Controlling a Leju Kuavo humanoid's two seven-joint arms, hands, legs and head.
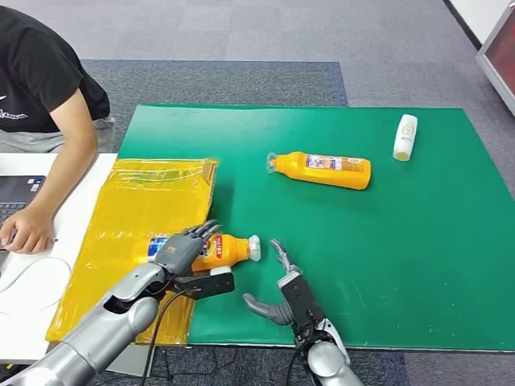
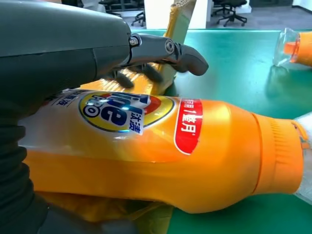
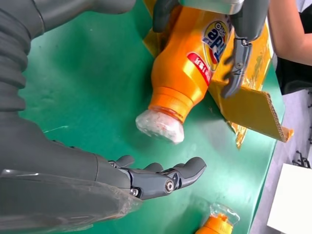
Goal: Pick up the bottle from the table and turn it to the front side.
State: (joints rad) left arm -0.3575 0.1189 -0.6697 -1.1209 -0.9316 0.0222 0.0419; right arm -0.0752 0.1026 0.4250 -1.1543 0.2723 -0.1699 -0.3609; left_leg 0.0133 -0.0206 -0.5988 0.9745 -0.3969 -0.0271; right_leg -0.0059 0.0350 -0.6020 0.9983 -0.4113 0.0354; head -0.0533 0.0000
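An orange bottle (image 1: 231, 249) with a clear cap lies on its side across the edge of the yellow cardboard sheet (image 1: 139, 201), cap pointing right. Its blue and red label (image 2: 121, 112) faces up. My left hand (image 1: 182, 251) sits over the bottle's body; the fingers (image 2: 165, 48) reach straight across it with a gap, thumb on the other side, not closed on it. The right wrist view shows the bottle (image 3: 184, 63) straddled by those fingers (image 3: 235, 63). Just right of the cap, my right hand (image 1: 286, 293) rests open near the table's front edge, holding nothing.
A second orange bottle (image 1: 322, 170) lies on the green mat (image 1: 394, 265) farther back, and a small white bottle (image 1: 405, 137) at the back right. At the left a person (image 1: 48, 104) leans an arm on a white desk beside a laptop (image 1: 15, 193).
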